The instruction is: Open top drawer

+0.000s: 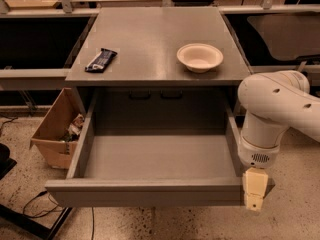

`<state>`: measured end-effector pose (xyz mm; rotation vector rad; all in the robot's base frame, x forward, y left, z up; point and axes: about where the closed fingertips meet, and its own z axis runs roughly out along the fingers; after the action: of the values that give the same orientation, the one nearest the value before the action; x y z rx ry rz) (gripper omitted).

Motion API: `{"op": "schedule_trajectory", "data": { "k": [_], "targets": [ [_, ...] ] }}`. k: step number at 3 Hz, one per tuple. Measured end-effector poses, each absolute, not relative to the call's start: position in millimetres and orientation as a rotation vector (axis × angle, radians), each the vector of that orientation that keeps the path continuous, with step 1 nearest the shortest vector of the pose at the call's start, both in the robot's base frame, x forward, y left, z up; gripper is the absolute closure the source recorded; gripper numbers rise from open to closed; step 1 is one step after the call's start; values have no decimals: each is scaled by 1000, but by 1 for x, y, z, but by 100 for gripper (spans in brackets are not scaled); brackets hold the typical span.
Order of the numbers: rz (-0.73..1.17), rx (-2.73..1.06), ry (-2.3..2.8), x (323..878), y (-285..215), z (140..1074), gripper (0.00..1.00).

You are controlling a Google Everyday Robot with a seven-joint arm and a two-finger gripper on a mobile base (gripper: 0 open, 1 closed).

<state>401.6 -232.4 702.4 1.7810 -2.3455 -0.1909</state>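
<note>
The top drawer [150,191] is a wide matte-grey drawer with a plain flat front. It stands pulled far out of the grey cabinet [155,39], and its deep grey box interior is bare. My gripper [254,196] hangs from the white arm [272,114] at the drawer's front right corner, its cream-coloured fingers pointing down over the end of the front panel.
A white bowl [199,57] and a dark snack packet [100,60] lie on the cabinet top. An open cardboard box [56,129] with items in it sits on the speckled floor at the left. Dark cables [37,209] lie at the lower left.
</note>
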Motion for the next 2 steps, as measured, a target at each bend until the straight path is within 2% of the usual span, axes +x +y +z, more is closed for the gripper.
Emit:
{"op": "schedule_trajectory", "data": {
  "k": [1,2],
  "targets": [
    [-269,1739,-2298,370,-234,691,16],
    [-361,1685,-2226,316,-236,693,39]
  ]
}}
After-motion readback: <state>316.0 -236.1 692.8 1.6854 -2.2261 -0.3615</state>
